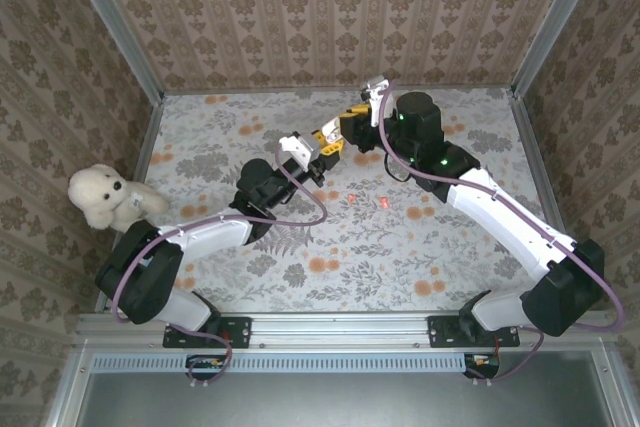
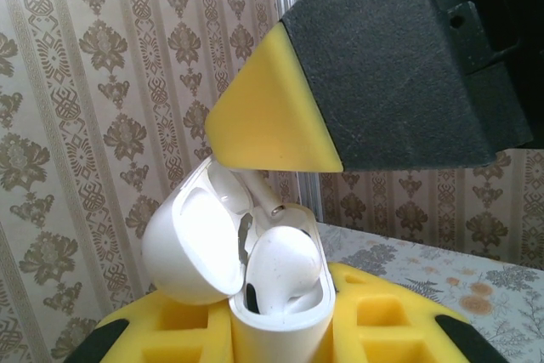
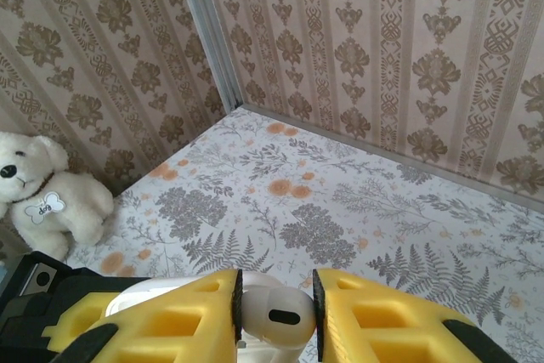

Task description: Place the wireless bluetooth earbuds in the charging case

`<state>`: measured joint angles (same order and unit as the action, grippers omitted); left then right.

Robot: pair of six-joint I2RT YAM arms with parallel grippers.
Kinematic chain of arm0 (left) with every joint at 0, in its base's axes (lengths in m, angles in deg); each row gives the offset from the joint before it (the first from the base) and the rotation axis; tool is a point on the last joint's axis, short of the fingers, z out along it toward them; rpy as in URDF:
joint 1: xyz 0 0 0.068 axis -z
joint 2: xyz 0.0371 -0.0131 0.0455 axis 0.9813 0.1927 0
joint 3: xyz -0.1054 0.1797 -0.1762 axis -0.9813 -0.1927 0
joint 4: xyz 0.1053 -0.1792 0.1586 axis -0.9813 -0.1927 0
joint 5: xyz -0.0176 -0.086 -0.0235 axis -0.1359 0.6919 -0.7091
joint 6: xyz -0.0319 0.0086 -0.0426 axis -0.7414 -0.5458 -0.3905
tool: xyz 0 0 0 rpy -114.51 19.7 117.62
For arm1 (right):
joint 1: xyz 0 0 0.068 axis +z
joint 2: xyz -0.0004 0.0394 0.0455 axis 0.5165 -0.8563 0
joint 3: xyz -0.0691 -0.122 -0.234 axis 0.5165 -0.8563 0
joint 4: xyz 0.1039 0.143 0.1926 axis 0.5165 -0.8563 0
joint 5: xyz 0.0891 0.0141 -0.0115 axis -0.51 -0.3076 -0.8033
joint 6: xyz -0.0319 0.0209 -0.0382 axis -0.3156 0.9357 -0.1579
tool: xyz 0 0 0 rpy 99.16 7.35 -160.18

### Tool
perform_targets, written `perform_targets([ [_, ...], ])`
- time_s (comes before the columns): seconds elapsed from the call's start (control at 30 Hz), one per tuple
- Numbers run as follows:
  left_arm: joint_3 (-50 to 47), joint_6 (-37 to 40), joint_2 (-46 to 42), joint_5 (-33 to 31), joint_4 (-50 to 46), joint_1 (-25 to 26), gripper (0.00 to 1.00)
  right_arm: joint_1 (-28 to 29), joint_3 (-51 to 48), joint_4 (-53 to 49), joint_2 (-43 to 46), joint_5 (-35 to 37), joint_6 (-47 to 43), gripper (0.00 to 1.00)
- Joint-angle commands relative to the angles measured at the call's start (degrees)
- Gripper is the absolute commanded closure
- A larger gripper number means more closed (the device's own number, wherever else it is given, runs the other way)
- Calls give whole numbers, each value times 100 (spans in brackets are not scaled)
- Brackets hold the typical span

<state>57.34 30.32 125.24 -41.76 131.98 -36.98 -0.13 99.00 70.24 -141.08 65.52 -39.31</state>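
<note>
Damask wallpaper closed in a floral table (image 1: 330,287). Far left of both arms' fingers sat a plush bear (image 3: 51,201), its bone-shaped tag seemingly reading "dog"; nothing else was legible, and the case showed no brand. The left fingers (image 2: 374,295) were clamped on the upright charging case (image 2: 280,333), lid tipped open leftward, one white earbud (image 2: 285,274) lying in its mouth. Directly above, the right fingers (image 3: 382,320) pinched a second white earbud (image 3: 274,316), its stem apparently pointing down toward the free well, so a straight lowering seemed due. Two red-orange spots (image 1: 352,195) lay on the table, toward the bases from both pairs of fingers.
</note>
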Motion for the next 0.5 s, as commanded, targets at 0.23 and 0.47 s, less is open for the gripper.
perform_targets([
  [0.23, 189, -109, 22, 63, 150, -17, 100, 15, -166, 243, 107, -32, 12, 72],
  [0.47, 209, -112, 25, 71, 150, -23, 100, 76, -246, 237, 121, 118, -154, 72],
])
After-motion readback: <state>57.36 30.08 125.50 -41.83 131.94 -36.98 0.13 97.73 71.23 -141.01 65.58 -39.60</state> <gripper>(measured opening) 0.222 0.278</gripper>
